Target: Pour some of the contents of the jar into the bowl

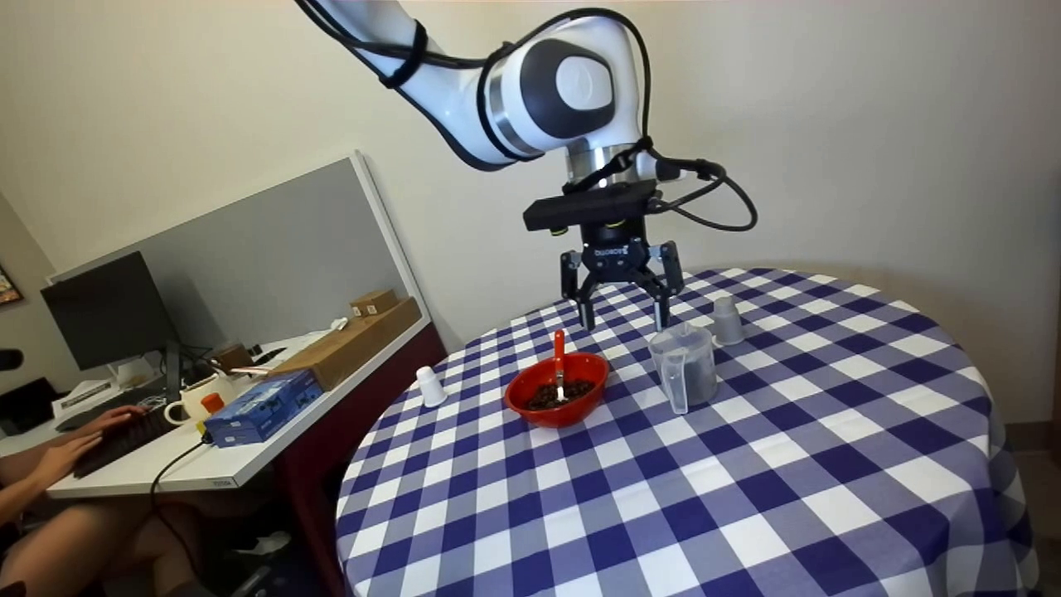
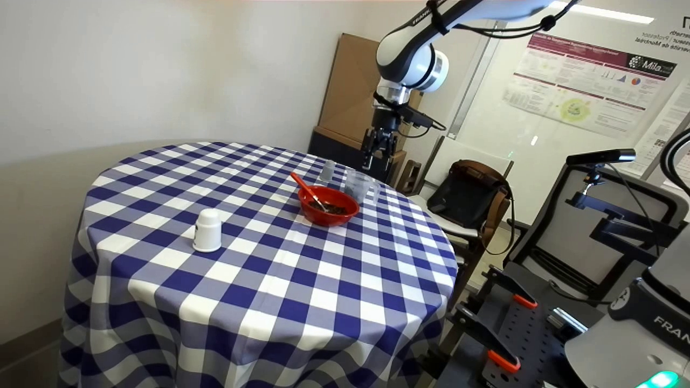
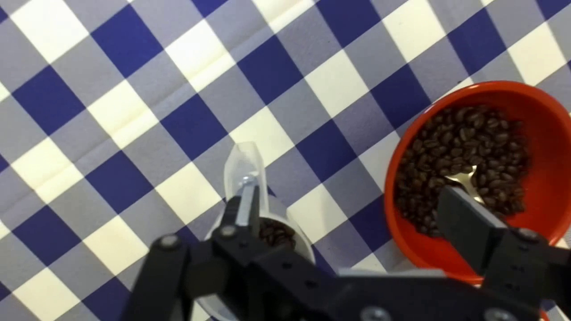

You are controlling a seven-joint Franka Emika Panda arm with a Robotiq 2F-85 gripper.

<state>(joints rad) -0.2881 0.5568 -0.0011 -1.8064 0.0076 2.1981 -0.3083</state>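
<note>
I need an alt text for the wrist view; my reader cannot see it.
Seen from above, a red bowl at right and, lower and further left, a clear handled jar both hold dark coffee beans, on a blue checked tablecloth. The gripper, its fingers spread apart, partly hides both; a metal utensil rests in the bowl.

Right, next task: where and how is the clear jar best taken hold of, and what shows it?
Probably by the handle, coming straight down from above and closing across its two sides. The round jar stands upright, with the slim handle jutting out from it; the open hand hangs higher, pointing down.
</note>
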